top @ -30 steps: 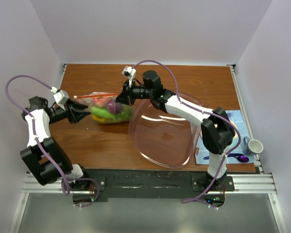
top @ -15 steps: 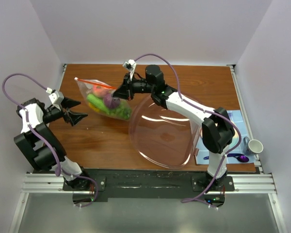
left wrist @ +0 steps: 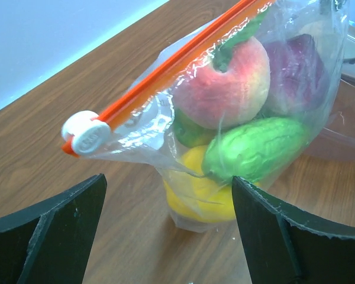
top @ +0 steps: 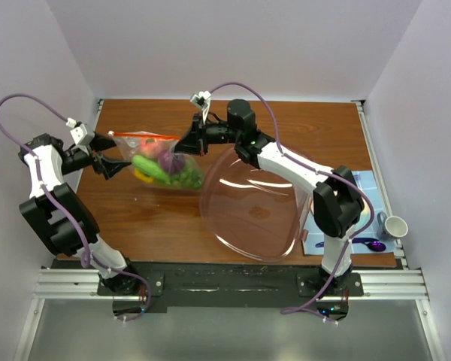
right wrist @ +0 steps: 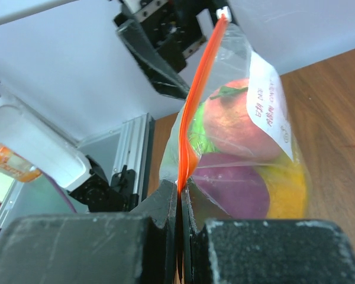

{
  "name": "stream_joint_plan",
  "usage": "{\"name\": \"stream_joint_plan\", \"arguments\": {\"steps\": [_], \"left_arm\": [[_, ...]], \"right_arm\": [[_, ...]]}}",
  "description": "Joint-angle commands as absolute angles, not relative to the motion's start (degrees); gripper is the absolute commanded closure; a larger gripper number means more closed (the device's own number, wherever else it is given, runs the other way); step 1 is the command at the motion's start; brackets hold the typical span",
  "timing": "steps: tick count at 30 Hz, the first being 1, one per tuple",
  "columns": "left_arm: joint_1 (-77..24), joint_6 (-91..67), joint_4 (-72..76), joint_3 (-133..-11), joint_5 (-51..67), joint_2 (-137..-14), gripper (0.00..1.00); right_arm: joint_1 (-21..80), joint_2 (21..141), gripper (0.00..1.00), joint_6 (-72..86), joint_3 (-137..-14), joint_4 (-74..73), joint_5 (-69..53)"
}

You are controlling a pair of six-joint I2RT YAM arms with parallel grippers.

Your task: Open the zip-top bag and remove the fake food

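The zip-top bag point(top: 161, 158) is clear with a red-orange zip strip point(left wrist: 171, 65) and a white slider point(left wrist: 86, 133). It hangs with its bottom off the table. Inside is the fake food: a pink-red peach point(left wrist: 222, 83), a purple piece point(left wrist: 296, 71), a green cucumber point(left wrist: 254, 148) and a yellow piece point(left wrist: 195, 195). My right gripper point(top: 182, 145) is shut on the bag's zip strip point(right wrist: 192, 124) at its right end. My left gripper point(top: 114, 156) is open, just left of the bag's slider end, not touching it.
A large clear pinkish bowl point(top: 255, 203) lies tilted right of the bag, under my right arm. A blue mat point(top: 361, 210), a white cup point(top: 395, 226) and a purple spoon point(top: 370, 244) sit at the right edge. White walls close in the table.
My left gripper let go of the bag, drew back left, then came up beside the slider end. The right gripper lifted the bag's zip end up and back.
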State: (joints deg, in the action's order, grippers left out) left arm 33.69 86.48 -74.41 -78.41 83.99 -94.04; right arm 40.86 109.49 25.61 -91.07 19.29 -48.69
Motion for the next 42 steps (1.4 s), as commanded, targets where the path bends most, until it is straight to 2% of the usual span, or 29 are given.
{"name": "stream_joint_plan", "arguments": {"steps": [1, 12, 17, 22, 27, 31, 33, 37, 41, 42], "left_arm": [[31.5, 84.7, -74.2, -82.0, 97.9, -94.8, 0.08], [27.6, 83.2, -73.1, -84.8, 97.9, -93.2, 0.13], [27.7, 80.8, -71.0, -83.8, 97.9, -93.1, 0.27], [30.8, 76.9, -69.9, -84.9, 97.9, -92.5, 0.23], [31.5, 75.9, -69.6, -84.6, 97.9, -93.5, 0.24], [30.1, 76.1, -69.0, -83.2, 97.9, -92.5, 0.39], [29.5, 75.4, -67.9, -82.2, 97.9, -91.8, 0.41], [29.3, 75.2, -65.2, -79.6, 97.9, -91.1, 0.38], [29.2, 79.4, -69.0, -81.0, 97.9, -93.5, 0.27], [29.3, 85.5, -71.6, -82.6, 97.9, -94.5, 0.25]], "right_arm": [[40.9, 105.6, 1.00, 27.7, -91.8, 25.0, -51.7], [41.4, 109.3, 1.00, 30.9, -90.2, 28.1, -54.7], [41.5, 109.2, 1.00, 27.9, -90.4, 23.8, -54.8], [41.5, 107.9, 1.00, 24.5, -89.2, 20.4, -54.4], [41.5, 107.6, 1.00, 24.4, -88.5, 20.3, -54.4], [41.5, 107.2, 1.00, 24.9, -88.4, 20.8, -54.2], [41.5, 107.2, 1.00, 25.1, -88.6, 21.0, -54.2], [41.7, 107.1, 1.00, 26.1, -88.6, 21.8, -54.7], [42.2, 106.9, 1.00, 26.0, -88.2, 21.7, -54.9], [42.3, 106.8, 1.00, 26.0, -88.0, 21.7, -55.0]]}}
